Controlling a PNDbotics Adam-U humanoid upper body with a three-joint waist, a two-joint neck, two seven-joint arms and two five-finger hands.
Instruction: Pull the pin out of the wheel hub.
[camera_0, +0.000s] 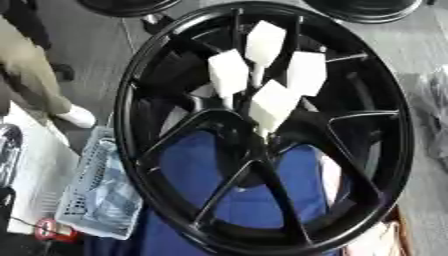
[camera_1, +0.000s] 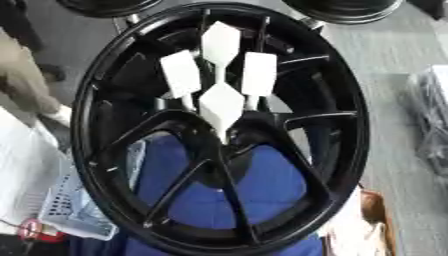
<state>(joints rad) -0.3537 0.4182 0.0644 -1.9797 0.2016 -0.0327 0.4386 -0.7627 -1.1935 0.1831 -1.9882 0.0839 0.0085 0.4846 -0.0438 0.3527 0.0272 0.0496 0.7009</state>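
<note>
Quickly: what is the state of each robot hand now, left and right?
Left robot hand: not in view, cannot be told.
Right robot hand: not in view, cannot be told.

Two head cameras, side by side, look steeply down from close above. Both views share a black wheel hub (camera_0: 262, 130) filling the frame.
</note>
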